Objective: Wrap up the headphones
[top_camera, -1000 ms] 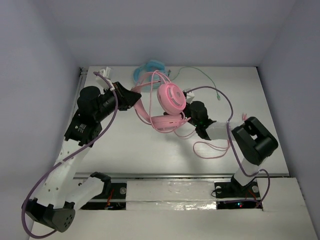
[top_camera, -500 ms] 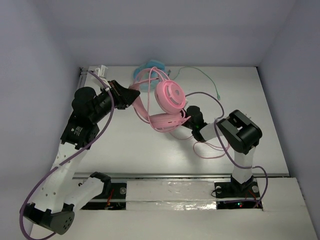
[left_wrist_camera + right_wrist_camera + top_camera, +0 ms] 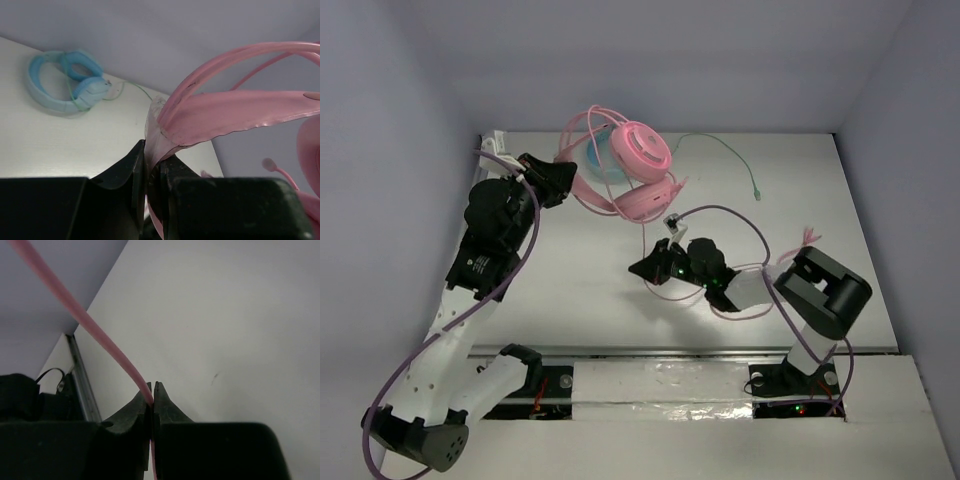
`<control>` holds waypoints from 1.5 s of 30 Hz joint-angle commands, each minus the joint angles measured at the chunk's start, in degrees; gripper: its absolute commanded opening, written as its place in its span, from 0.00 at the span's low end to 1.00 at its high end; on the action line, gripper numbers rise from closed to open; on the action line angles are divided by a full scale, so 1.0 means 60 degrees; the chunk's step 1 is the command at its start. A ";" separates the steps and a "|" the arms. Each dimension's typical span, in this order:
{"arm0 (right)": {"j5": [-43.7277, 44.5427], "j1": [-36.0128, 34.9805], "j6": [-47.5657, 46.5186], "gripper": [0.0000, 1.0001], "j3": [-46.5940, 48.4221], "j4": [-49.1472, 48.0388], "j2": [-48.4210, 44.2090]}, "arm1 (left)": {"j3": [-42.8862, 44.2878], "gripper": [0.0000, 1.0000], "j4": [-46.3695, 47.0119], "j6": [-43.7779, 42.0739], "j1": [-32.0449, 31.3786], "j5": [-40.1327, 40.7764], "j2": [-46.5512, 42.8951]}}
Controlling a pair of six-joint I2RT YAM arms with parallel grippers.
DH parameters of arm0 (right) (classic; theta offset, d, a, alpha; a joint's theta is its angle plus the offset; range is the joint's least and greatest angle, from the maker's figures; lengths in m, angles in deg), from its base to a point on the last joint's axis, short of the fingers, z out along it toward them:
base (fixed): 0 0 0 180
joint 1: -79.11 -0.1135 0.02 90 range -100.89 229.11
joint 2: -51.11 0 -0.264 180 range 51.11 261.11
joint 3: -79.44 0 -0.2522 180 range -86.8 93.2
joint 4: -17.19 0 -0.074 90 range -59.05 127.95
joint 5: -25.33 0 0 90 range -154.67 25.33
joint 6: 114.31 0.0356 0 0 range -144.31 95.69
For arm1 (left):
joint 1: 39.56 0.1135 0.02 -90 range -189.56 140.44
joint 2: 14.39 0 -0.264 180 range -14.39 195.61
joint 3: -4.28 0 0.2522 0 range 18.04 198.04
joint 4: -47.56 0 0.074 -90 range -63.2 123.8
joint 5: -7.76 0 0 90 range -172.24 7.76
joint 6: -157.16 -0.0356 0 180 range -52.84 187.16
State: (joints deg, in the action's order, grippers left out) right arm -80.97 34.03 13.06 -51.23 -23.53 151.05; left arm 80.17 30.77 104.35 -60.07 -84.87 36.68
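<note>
The pink headphones (image 3: 638,172) are held up over the far part of the white worktop (image 3: 560,300), the headband (image 3: 240,107) pinched tight in the left hand (image 3: 154,169) and the thin cable (image 3: 87,327) clamped in the closed right hand (image 3: 151,401), while light blue headphones (image 3: 67,86) are seen lying near the pale back wall (image 3: 670,60)

Pink headphones (image 3: 638,150) covered most of the blue headphones (image 3: 597,162); the left wrist view's right edge cropped a pink ear cup (image 3: 311,150).

Bright even light, soft shadows, sharp
</note>
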 commanded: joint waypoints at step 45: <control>0.7858 -0.5073 -0.3383 0.00 0.5248 1.4060 -0.5245 | -0.4466 0.00 -0.1224 0.0292 -0.5019 0.5553 0.0849</control>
State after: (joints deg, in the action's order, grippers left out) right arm -34.30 0.63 -1.56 -22.77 60.54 122.02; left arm 50.53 21.48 105.05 -89.14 -50.43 42.02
